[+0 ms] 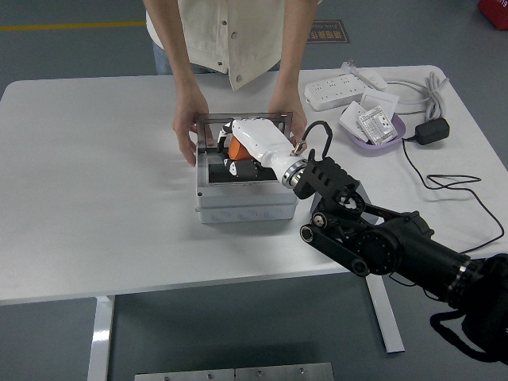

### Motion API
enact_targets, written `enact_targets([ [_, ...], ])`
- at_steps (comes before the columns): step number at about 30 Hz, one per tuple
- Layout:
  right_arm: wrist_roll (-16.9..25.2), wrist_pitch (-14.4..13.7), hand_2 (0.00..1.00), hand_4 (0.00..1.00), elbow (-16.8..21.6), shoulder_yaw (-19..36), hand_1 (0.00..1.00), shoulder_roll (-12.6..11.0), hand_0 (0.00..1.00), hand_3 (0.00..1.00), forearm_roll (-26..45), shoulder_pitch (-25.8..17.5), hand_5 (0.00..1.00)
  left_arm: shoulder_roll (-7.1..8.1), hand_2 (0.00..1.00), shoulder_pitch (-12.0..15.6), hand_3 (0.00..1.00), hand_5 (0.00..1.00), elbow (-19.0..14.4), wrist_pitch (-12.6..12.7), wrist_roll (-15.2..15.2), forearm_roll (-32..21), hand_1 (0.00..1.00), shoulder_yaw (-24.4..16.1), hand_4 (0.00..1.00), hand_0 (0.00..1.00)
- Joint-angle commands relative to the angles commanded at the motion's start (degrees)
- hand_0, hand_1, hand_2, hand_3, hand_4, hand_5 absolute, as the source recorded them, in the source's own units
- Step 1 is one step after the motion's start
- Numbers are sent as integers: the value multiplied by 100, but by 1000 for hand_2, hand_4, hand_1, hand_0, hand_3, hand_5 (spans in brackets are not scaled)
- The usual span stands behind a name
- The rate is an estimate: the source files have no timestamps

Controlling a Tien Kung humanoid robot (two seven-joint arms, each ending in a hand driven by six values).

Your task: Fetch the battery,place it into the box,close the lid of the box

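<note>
A grey box (246, 205) stands open in the middle of the table. Its clear lid (208, 129) is upright at the back. A person on the far side holds the box with one hand (189, 133) at its left and the other hand (289, 106) at the back right. My right hand (233, 152) is white and reaches into the box from the right. It is shut on an orange battery (236, 148), held low over the dark interior. My left arm is out of view.
A purple dish (394, 135) with white packets sits at the right rear, beside a white power strip (341, 89), a grey cable (435, 94) and a black adapter (431, 131) whose thin black wire loops across the right side of the table.
</note>
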Motion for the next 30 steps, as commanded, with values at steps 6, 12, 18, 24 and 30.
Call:
enact_targets([
  [6, 1, -75, 484, 709, -33, -4, 404, 21, 362, 654, 9, -12, 279, 3, 613, -23, 557, 265, 0, 4, -24, -151, 741, 168, 726, 655],
  [12, 28, -96, 524, 772, -86, -29, 471, 38, 529, 682, 66, -39, 310, 9, 613, -49, 556, 263, 0, 3, -27, -184, 740, 218, 727, 655],
  [18, 54, -108, 540, 809, -44, -17, 492, 46, 594, 694, 80, -81, 353, 2, 612, -72, 555, 260, 0, -1, -25, -200, 742, 252, 728, 655],
  [24, -7, -56, 540, 824, 348, 220, 495, -79, 623, 703, 171, -165, 353, -15, 610, -64, 552, 256, 0, -8, -9, -179, 741, 235, 735, 655],
  [30, -198, 189, 541, 846, 951, 564, 495, -280, 628, 696, 341, -149, 376, -24, 608, -59, 553, 242, 0, -15, 9, -165, 741, 223, 736, 655],
])
